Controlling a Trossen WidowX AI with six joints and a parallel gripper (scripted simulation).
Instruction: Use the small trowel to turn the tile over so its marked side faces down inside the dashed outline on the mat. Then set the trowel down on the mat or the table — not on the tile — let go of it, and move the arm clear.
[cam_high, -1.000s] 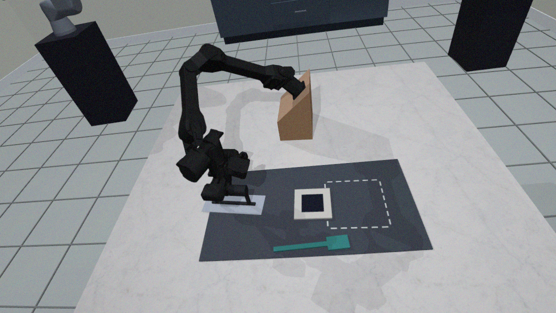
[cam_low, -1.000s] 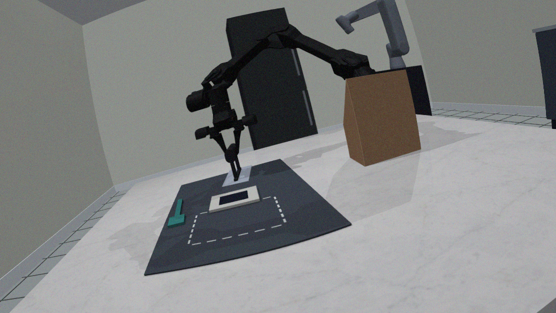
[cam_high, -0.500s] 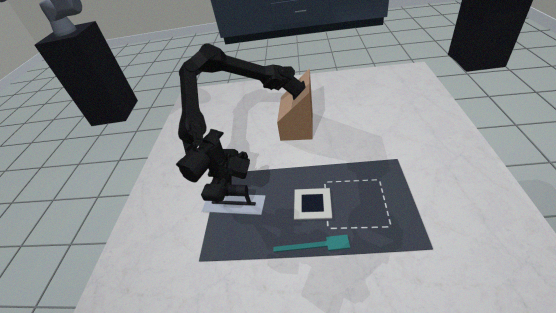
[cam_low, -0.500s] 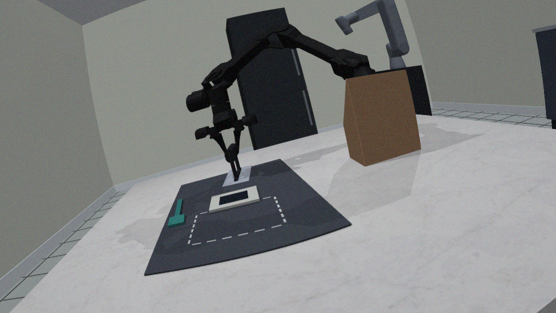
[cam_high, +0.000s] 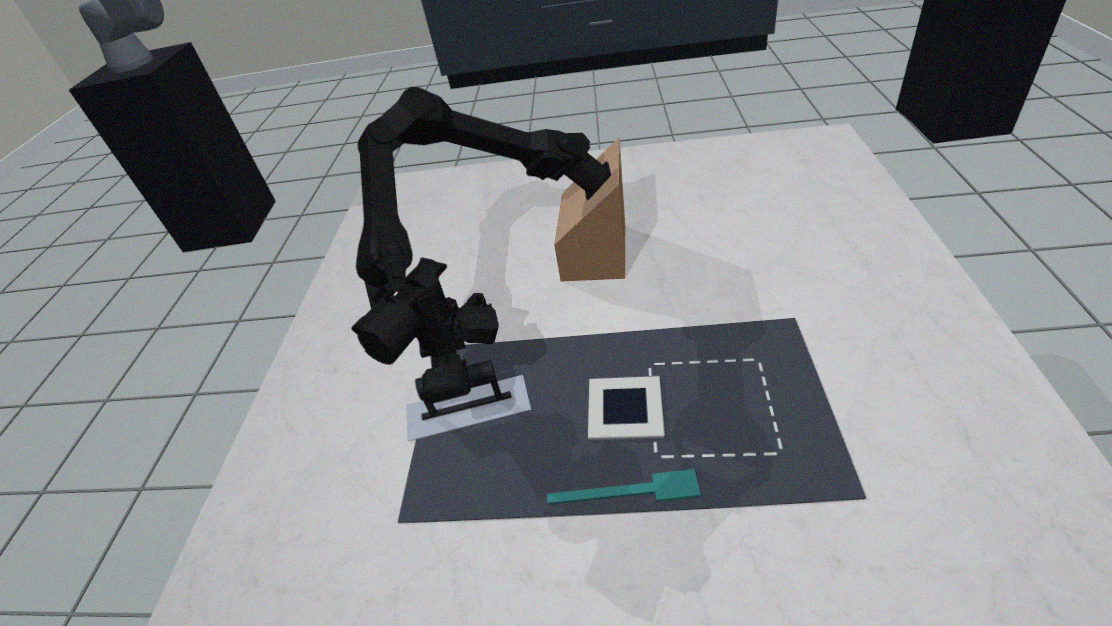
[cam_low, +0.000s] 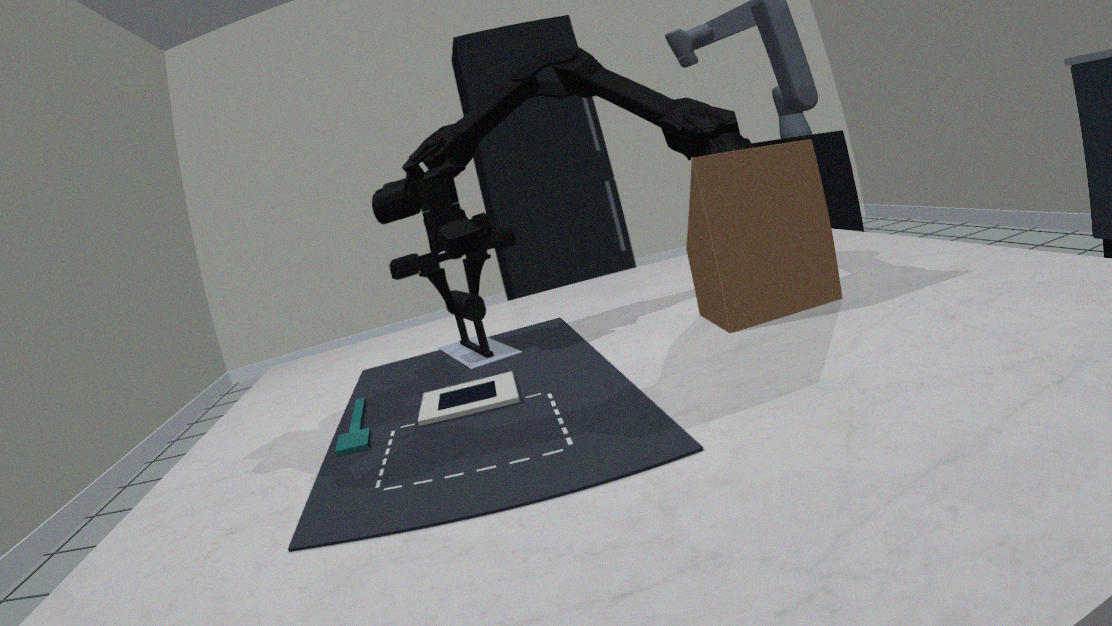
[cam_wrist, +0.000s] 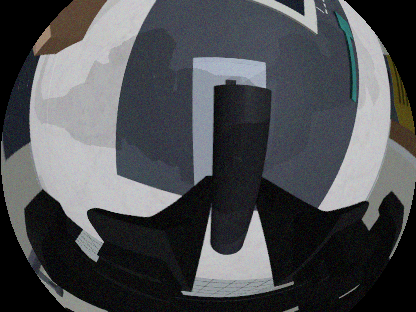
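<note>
My gripper (cam_high: 449, 373) (cam_low: 460, 299) (cam_wrist: 234, 182) is shut on the black cylindrical handle of the trowel. The trowel's flat pale-blue blade (cam_high: 516, 386) (cam_low: 455, 351) (cam_wrist: 203, 115) lies angled low over the mat's left edge in the top view; whether it touches the mat is unclear. The white square tile (cam_high: 597, 408) (cam_low: 506, 386) (cam_wrist: 311, 20) lies flat on the dark mat (cam_high: 544, 365) (cam_low: 622, 435), its dark square marking up. The tile's right edge slightly overlaps the left side of the dashed outline (cam_high: 655, 447) (cam_low: 453, 475) in the top view.
A teal paddle-shaped tool (cam_high: 677, 484) (cam_low: 353, 440) (cam_wrist: 353, 75) lies near the mat's front edge in the top view. A brown sloped block (cam_high: 592, 248) (cam_low: 766, 241) stands behind the mat, beside the arm's base.
</note>
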